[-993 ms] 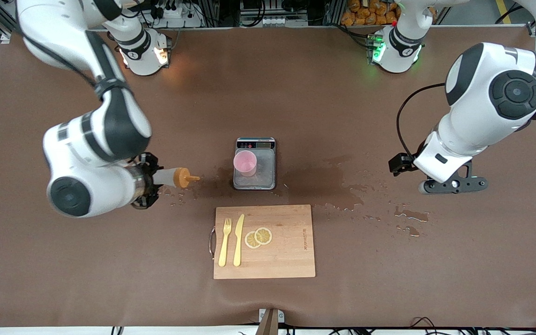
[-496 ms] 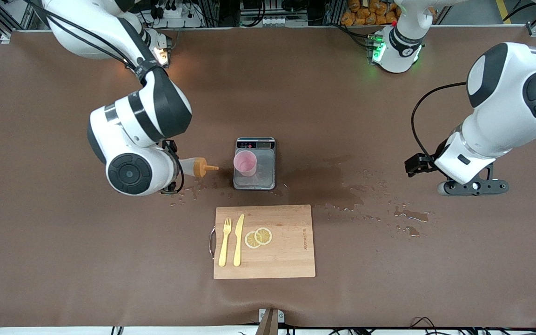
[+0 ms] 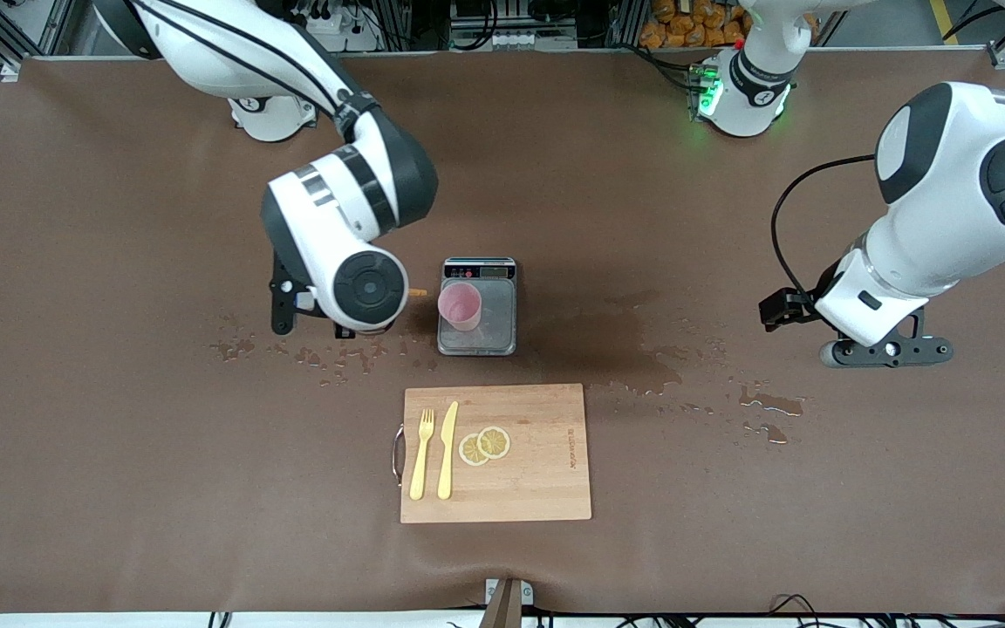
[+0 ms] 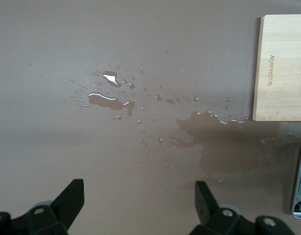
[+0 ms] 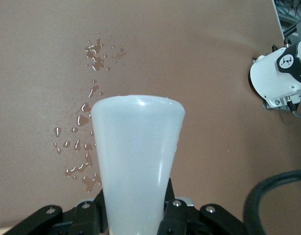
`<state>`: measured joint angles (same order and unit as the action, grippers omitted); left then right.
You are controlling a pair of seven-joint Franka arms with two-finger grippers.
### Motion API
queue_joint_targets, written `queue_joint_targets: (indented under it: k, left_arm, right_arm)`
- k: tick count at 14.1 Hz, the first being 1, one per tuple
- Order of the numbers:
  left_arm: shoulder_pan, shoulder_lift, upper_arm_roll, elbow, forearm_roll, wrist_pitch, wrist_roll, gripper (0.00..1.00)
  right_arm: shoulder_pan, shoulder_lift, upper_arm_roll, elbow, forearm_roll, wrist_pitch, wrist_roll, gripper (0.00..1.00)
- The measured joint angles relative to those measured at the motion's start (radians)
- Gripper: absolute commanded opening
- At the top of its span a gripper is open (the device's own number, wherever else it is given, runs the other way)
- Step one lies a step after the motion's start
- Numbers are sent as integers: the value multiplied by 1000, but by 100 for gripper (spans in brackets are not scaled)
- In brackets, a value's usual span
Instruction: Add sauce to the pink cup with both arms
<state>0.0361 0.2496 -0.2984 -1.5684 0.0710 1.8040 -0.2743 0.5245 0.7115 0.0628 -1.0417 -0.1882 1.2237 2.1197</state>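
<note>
Right gripper (image 5: 135,215) clamps the translucent whitish plastic squeeze bottle (image 5: 136,166) mid-body, beside the pale pink plastic cup (image 3: 459,305) at table centre; soft, light walls likely yield. Left gripper (image 4: 139,205), fingers spread and empty, waits near the table's left-arm edge.

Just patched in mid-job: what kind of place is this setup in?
Likely a robotics lab staging a kitchen task: a brown-covered table, a scale holding the pink cup, a cutting board, equipment racks past the arm bases.

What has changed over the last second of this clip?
The right gripper, shut on the sauce bottle, carried it toward the pink cup on the scale; only the nozzle tip now shows beside the cup. The left gripper, open, drifted slightly away from the scale. Cup, scale and cutting board stayed put.
</note>
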Motion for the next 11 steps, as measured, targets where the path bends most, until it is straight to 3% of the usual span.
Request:
queue_joint_targets:
  k: [8,11]
  left_arm:
    - [3,0,0,-2,-16,-3,0,100]
    - [4,0,0,-2,-16,-3,0,100]
  right_arm:
    - [45,23,0,-56,-111,0,59,42]
    - [58,44,0,-57,-126,0,72,36]
